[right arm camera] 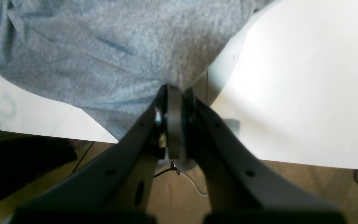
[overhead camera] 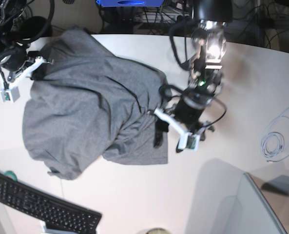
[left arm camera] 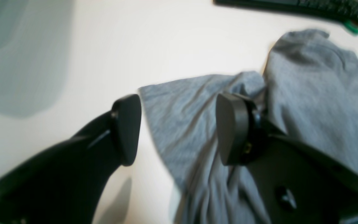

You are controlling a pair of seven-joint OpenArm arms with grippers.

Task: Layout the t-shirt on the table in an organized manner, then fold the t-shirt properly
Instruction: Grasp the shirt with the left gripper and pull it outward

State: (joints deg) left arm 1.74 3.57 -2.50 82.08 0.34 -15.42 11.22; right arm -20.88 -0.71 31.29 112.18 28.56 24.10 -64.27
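The heather-grey t-shirt [overhead camera: 86,112] lies rumpled over the left half of the white table [overhead camera: 134,195]. My right gripper [right arm camera: 174,93] is shut on a pinch of the t-shirt [right arm camera: 104,46] at the table's [right arm camera: 291,77] edge; in the base view this gripper [overhead camera: 39,63] is at the shirt's upper left. My left gripper [left arm camera: 179,130] is open over the table [left arm camera: 166,40]. A creased edge of the t-shirt [left arm camera: 315,81] lies between its fingers [left arm camera: 126,130], unclamped. In the base view that gripper [overhead camera: 158,131] sits at the shirt's right side.
A black keyboard [overhead camera: 42,204] lies at the lower left of the base view, close to the shirt's bottom, and shows at the left wrist view's top as the keyboard [left arm camera: 306,7]. A coiled pale cable [overhead camera: 273,144] rests at the right. A grey panel [overhead camera: 241,209] stands at the lower right.
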